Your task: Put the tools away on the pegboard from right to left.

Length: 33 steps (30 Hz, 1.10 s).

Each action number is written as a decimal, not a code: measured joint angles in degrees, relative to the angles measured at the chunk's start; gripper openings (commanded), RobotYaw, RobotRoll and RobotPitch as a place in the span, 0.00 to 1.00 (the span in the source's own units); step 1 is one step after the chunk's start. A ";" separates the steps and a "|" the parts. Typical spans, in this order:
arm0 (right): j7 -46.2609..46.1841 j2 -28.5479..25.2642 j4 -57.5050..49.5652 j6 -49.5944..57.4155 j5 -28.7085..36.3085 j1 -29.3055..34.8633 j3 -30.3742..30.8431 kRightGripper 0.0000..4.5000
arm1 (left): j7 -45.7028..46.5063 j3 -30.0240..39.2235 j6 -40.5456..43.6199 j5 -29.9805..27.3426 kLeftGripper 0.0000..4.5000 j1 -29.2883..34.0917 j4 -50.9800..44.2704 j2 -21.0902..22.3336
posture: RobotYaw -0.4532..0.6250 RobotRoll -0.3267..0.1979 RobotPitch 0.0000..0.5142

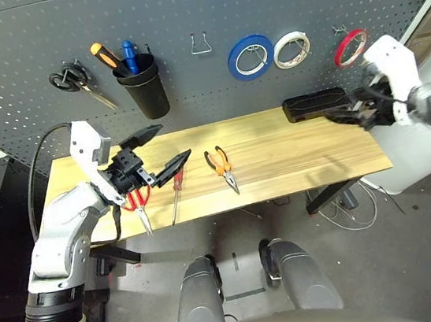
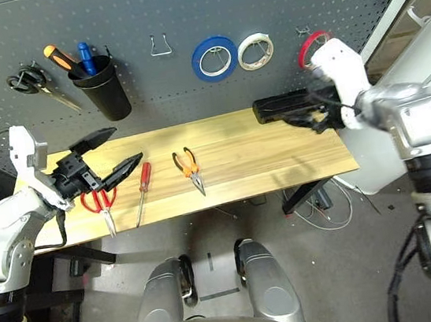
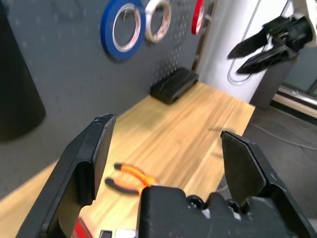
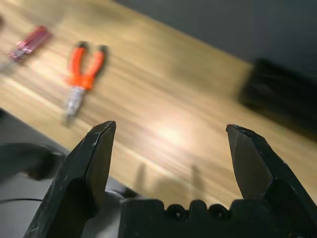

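The large dark grey perforated metal pegboard (image 1: 205,19) stands upright along the far edge of the bench, its face covered in a regular grid of small holes. Before it lies the rectangular pale wooden bench (image 1: 295,158), smooth, with a lengthwise grain.

On the pegboard, from left to right: black-handled scissors (image 1: 74,80) on a hook; a tapered black plastic cup (image 1: 144,87) holding an orange-handled and a blue-handled tool; a bare bent-wire hook (image 1: 200,44); a broad blue tape roll (image 1: 250,56); a white tape roll (image 1: 292,49); and the thin red tape ring (image 1: 350,47), hanging on a hook at the far right.

A flat black rectangular case (image 1: 315,105) lies at the bench's far right, against the pegboard.

The left claw (image 1: 157,150), two black wedge-shaped fingers, hovers over the bench's left end with its fingers spread wide and nothing between them. The right claw (image 1: 344,114) is over the bench's right end, just right of the black case and below the red ring, also spread wide and empty.

On the bench, the orange-and-black-handled pliers (image 1: 223,167) lie near the middle, jaws toward the near edge. Left of them lies the slim red-handled screwdriver (image 1: 176,194), and furthest left the red-handled scissors (image 1: 139,205), partly under the left claw.
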 measured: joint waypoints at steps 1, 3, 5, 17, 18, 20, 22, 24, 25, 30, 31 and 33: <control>-1.23 1.55 -0.04 0.82 -0.04 0.02 0.77 0.99 | 0.09 -0.26 -0.04 0.67 1.00 0.10 0.38 0.00 | 0.42 0.62 0.30; -3.50 3.40 0.00 1.81 -0.17 -0.01 1.46 0.99 | 0.16 -0.54 -0.57 1.70 1.00 0.17 1.32 0.03 | 0.42 0.62 0.31; -6.64 6.49 1.12 2.33 -1.08 -0.69 1.74 0.99 | 0.17 -0.59 -1.04 2.50 1.00 0.57 2.32 0.08 | 0.43 0.62 0.32; -19.46 22.51 15.27 0.02 -5.04 -4.51 5.28 0.99 | -0.08 -0.24 -2.02 2.96 1.00 5.02 2.38 1.25 | 0.45 0.62 0.39; -20.09 23.17 16.33 -0.47 -5.21 -4.68 5.37 0.99 | -0.06 -0.01 -2.00 2.96 1.00 5.27 2.37 1.47 | 0.45 0.62 0.39; -21.27 24.81 18.92 -2.09 -5.51 -5.30 5.48 0.99 | 0.16 0.49 -1.68 3.02 1.00 5.88 2.38 2.13 | 0.46 0.62 0.40; -22.26 26.31 21.45 -3.81 -6.27 -5.89 5.92 0.99 | 0.47 0.78 -1.61 3.18 1.00 6.32 2.37 2.36 | 0.46 0.62 0.41; -23.11 27.77 24.12 -5.32 -6.67 -6.75 6.10 0.99 | 0.87 1.25 -1.54 3.32 1.00 6.47 2.38 2.36 | 0.47 0.62 0.41; -23.36 28.24 25.13 -5.80 -6.97 -7.18 6.18 0.99 | 1.20 1.47 -1.45 3.39 1.00 6.46 2.37 2.36 | 0.47 0.62 0.41; -24.63 30.40 31.11 -9.20 -8.59 -10.24 6.28 0.99 | 2.52 1.91 -0.59 3.82 1.00 6.57 2.23 2.37 | 0.50 0.62 0.43; -24.88 30.87 32.15 -9.88 -8.85 -10.84 6.26 0.99 | 2.81 2.08 -0.43 3.82 1.00 6.75 2.00 2.37 | 0.51 0.62 0.44; -25.37 31.68 34.50 -11.41 -9.32 -12.23 6.25 0.99 | 3.28 2.55 0.05 3.81 1.00 7.44 1.14 2.37 | 0.54 0.62 0.44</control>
